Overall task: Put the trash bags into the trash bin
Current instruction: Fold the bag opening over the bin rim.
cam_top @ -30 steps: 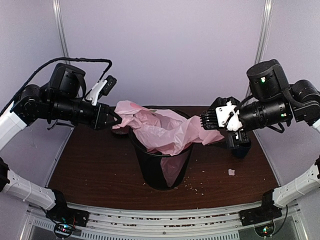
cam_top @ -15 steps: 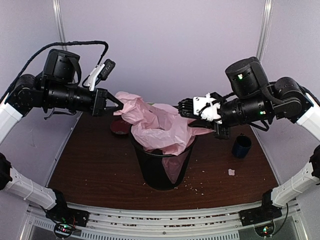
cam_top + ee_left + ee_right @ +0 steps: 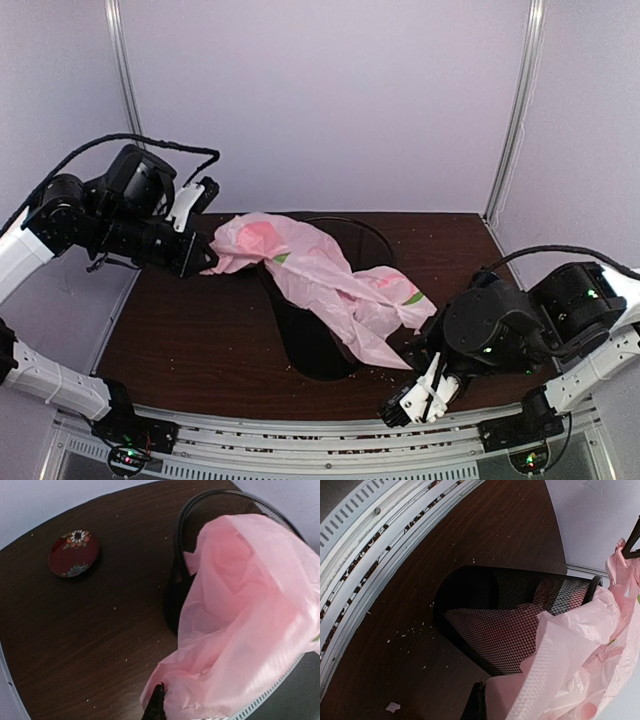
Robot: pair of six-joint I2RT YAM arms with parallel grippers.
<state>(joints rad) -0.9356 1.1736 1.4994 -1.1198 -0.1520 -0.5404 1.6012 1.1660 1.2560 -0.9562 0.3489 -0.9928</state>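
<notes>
You had the left gripper point(image 3: 205, 264) and right gripper point(image 3: 397, 410) clamped on opposite ends of the limp, slippery-looking trash bag point(image 3: 330, 282), stretched across the rim of the trash bin point(image 3: 300, 345) mid-frame, where bunched film probably gripped best.

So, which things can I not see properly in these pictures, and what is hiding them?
- Inside of the trash bin: top view, the trash bag covers it.
- The left gripper: left wrist view, only one finger shows; bottom edge and bag hide the rest.
- The red plate: absent from top view, probably behind the bag.
- The crumbs: right wrist view, too small to identify.
</notes>
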